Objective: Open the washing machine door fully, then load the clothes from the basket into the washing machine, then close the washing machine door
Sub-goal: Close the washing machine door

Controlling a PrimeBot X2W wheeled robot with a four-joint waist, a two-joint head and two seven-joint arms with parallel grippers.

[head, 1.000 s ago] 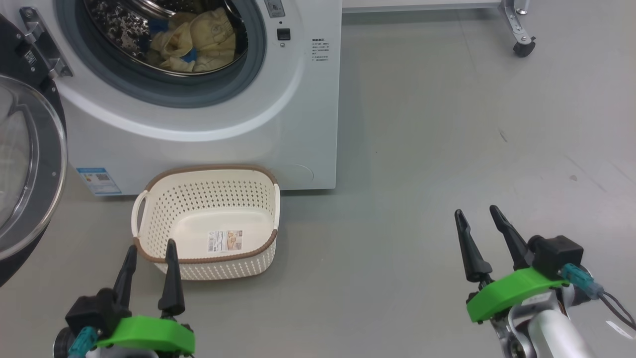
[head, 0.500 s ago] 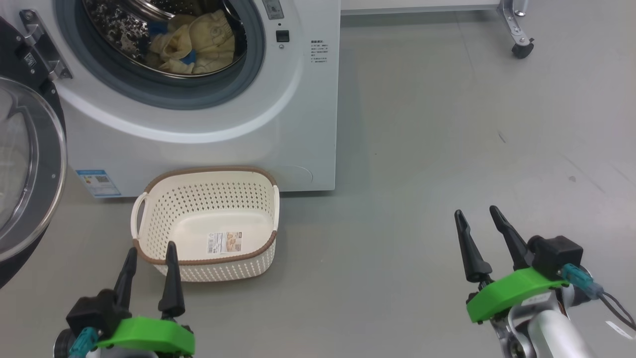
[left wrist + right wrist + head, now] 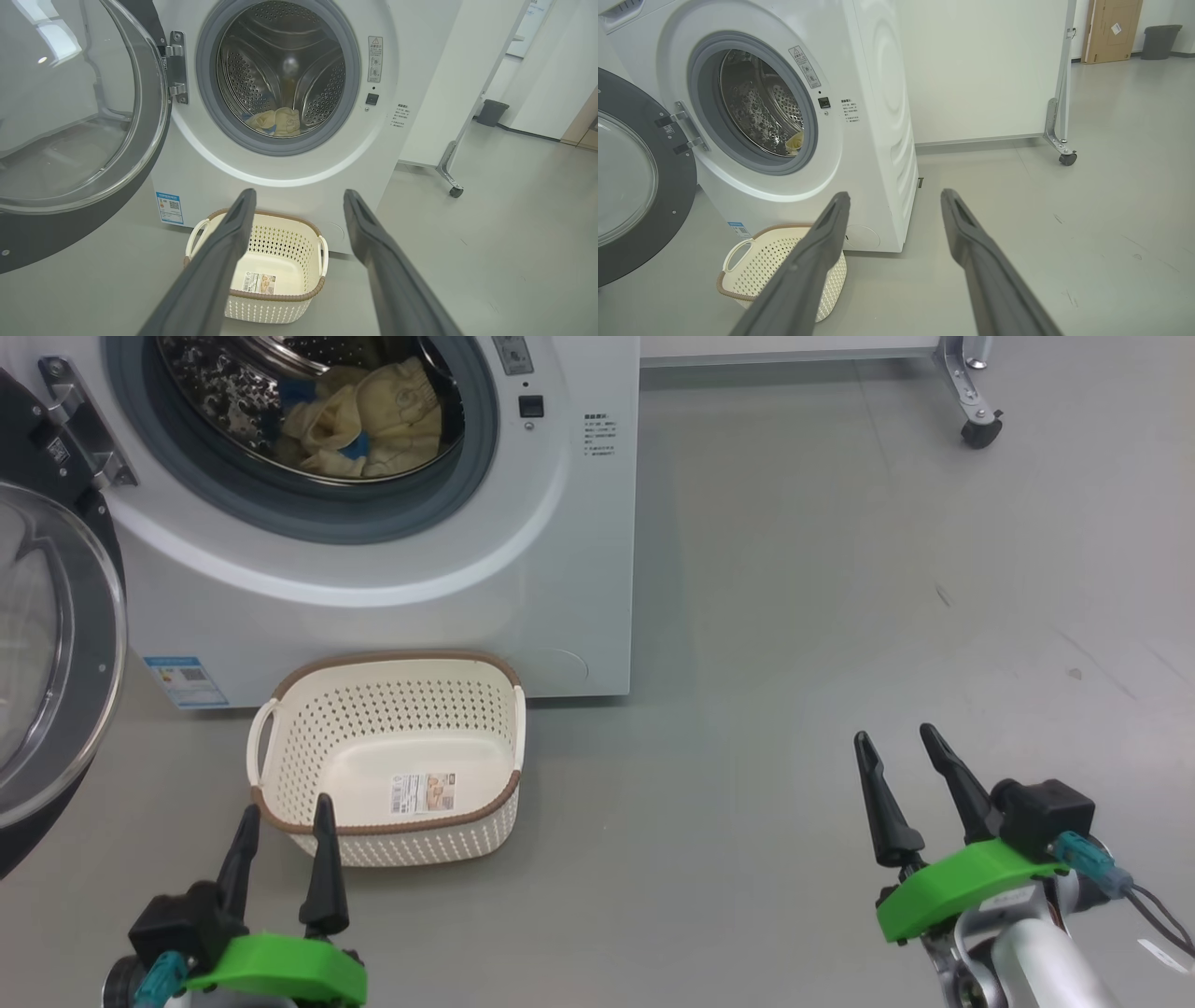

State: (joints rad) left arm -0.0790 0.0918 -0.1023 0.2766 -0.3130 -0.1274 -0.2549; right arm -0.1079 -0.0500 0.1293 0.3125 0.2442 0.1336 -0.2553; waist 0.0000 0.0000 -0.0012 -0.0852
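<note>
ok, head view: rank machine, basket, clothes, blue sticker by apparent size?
1. machine, largest though cropped by the frame
2. basket
3. clothes
4. blue sticker
The clothes lie farther from the camera, so they may look smaller than they really are.

The washing machine door [image 3: 47, 644] stands swung out to the left of the washing machine [image 3: 392, 616]. The clothes [image 3: 373, 415] lie in its drum [image 3: 224, 383]. The basket [image 3: 401, 845] sits on the floor [image 3: 794, 616] just before the machine's front. The left gripper [image 3: 287, 803] is at the basket's near side and the right gripper [image 3: 893, 731] well to its right.
</note>
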